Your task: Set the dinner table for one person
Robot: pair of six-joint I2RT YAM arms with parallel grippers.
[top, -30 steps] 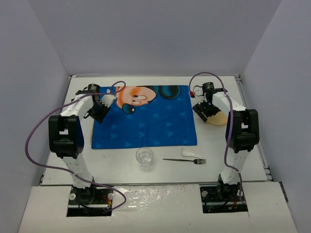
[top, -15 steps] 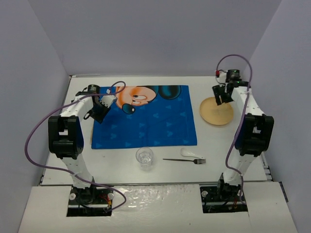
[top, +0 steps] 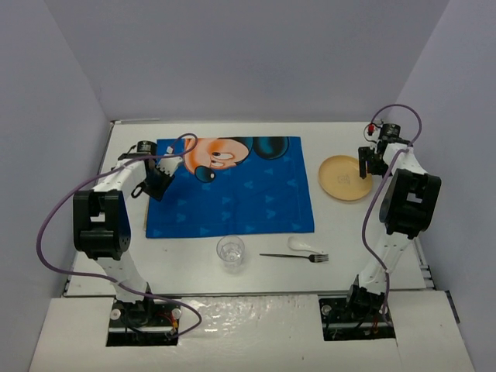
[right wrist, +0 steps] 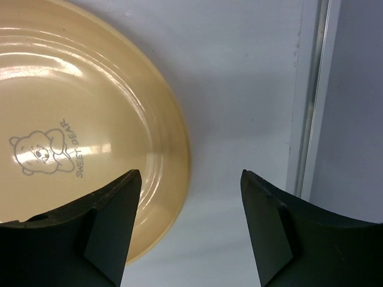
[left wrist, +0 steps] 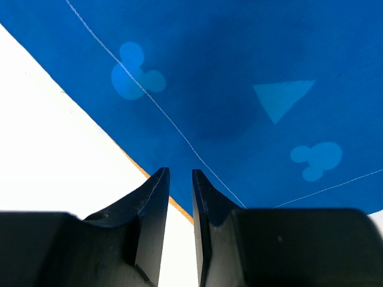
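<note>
The dinner table (top: pixel 256 267) is a white top. On it lies a blue cartoon-mouse placemat (top: pixel 232 190). My left gripper (top: pixel 157 186) hovers over the mat's left edge. In the left wrist view its tips (left wrist: pixel 179 171) stand a narrow gap apart with nothing between them, over the placemat (left wrist: pixel 239 60) edge and the bare table (left wrist: pixel 48 131). A tan plate (top: pixel 346 177) sits right of the mat. My right gripper (top: pixel 366 167) is open at its right rim. The right wrist view has the right gripper (right wrist: pixel 190 173) with one finger over the plate (right wrist: pixel 72 107) and one over the table (right wrist: pixel 239 89).
A clear glass (top: pixel 231 253) stands near the front, below the mat. A fork (top: pixel 294 256) and a white spoon (top: pixel 304 245) lie to its right. A metal rail (right wrist: pixel 311 119) runs along the table's right edge, close to my right gripper. Grey walls enclose the table.
My right arm swung from over the plate's left part round the back to its right rim, uncovering the plate. The left arm shifted slightly at the mat's edge.
</note>
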